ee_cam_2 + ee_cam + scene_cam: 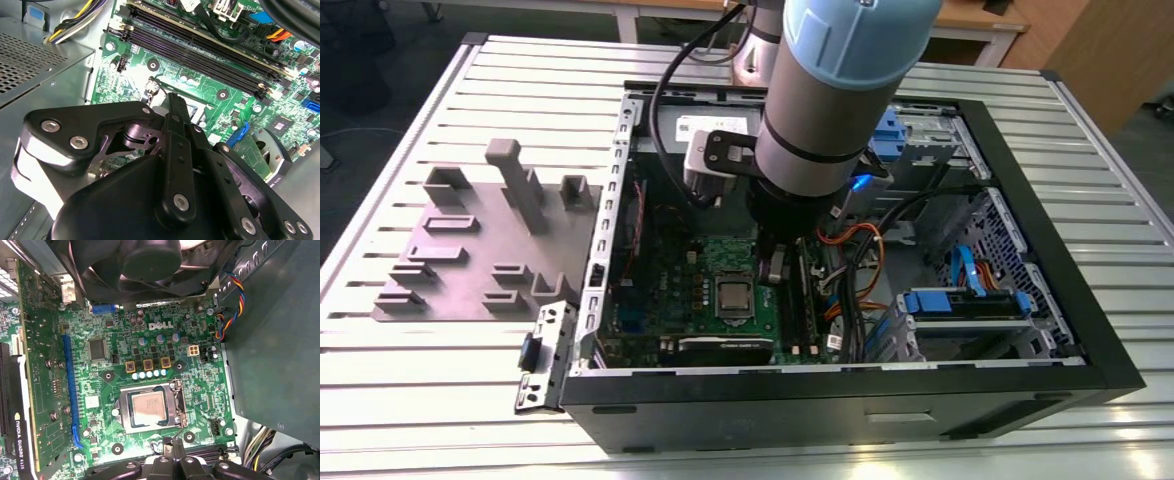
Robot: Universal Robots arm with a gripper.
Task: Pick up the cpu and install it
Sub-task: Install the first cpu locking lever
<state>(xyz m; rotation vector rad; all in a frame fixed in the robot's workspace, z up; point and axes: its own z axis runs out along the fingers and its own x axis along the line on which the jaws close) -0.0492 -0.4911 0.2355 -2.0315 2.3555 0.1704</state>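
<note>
**CPU seated in socket; gripper positioned above the board**

The cpu (148, 408) lies flat inside the silver socket frame (172, 410) on the green motherboard (200, 385). It sits just ahead of the fingertips, apart from them; nothing touches it. In the exterior view the same cpu (736, 297) shows below and slightly to one side of the arm's black wrist.

The gripper (172, 444) has its fingers drawn together, pads meeting with no part between them. In the second wrist view the gripper (174, 100) points down at the board near the socket's retaining lever (150, 90), with the memory slots (200, 47) beyond the fingertips.

Hazards from this position:

- The thin wire lever lies just beside the fingertips. A sideways move at this height could catch it and bend it, or shift the frame.
- The frame appears to lie over the chip's edges, but whether it is latched cannot be told. If it is unlatched, a bump could skew the chip on the contacts.
- A downward move with closed fingers could strike small board components around the socket.
- The case fan (150, 265) and the bundled cables (854, 250) stand near the arm; a wide withdrawal could snag them.
</note>
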